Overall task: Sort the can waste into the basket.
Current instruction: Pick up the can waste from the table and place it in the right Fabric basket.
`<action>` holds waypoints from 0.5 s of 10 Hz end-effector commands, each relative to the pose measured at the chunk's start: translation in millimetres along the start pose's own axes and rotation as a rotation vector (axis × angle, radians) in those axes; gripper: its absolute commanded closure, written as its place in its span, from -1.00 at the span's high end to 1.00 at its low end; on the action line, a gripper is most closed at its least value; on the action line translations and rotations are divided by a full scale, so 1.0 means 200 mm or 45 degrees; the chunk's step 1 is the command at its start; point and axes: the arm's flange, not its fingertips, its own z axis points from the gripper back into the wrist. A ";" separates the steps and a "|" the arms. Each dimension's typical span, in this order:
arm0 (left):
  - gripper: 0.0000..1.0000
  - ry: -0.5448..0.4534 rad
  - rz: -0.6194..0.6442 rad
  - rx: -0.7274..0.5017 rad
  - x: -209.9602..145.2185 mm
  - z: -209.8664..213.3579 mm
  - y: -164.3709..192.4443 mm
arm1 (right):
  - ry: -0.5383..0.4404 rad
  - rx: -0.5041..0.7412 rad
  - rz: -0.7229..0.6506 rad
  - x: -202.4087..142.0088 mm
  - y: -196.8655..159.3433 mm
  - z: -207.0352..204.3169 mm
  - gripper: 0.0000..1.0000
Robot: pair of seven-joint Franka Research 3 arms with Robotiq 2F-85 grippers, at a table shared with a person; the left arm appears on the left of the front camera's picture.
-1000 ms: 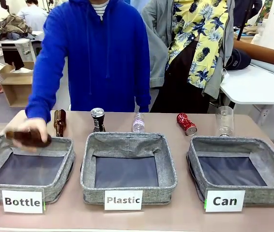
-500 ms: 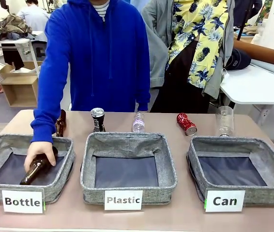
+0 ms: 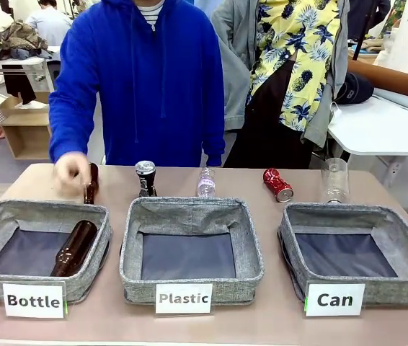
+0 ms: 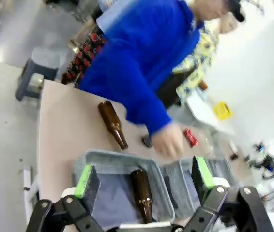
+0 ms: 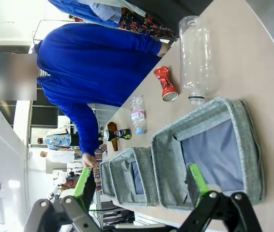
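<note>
Two cans stand along the far side of the table. The dark can [image 3: 145, 178] is upright behind the middle basket, and the crushed red can [image 3: 277, 185] lies behind the left corner of the grey "Can" basket [image 3: 348, 210], which holds nothing. In the right wrist view my right gripper [image 5: 139, 183] hangs open above that basket [image 5: 168, 164], with the red can [image 5: 165, 83] and dark can [image 5: 121, 134] beyond it. My left gripper [image 4: 144, 176] is open high up, short of the "Bottle" basket; the red can [image 4: 190, 137] lies far off.
A brown bottle [image 3: 74, 247] lies in the "Bottle" basket [image 3: 16, 213]. The person's hand [image 3: 71, 171] is near a second, lying brown bottle [image 3: 89, 184]. The "Plastic" basket [image 3: 189, 209] sits in the middle. A small clear bottle [image 3: 205, 183] and a large one [image 3: 335, 180] lie behind.
The person laid a brown bottle into the "Bottle" basket, let it go, and drew the hand back toward the second brown bottle. The cans have not moved.
</note>
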 end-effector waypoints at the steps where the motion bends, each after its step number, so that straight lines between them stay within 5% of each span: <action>1: 1.00 0.218 -0.190 -0.055 0.00 -0.27 -0.10 | -0.020 0.036 0.033 0.01 -0.01 -0.01 1.00; 5: 1.00 0.673 -0.453 -0.161 -0.14 -0.95 -0.28 | -0.020 0.036 0.033 0.01 -0.01 -0.01 1.00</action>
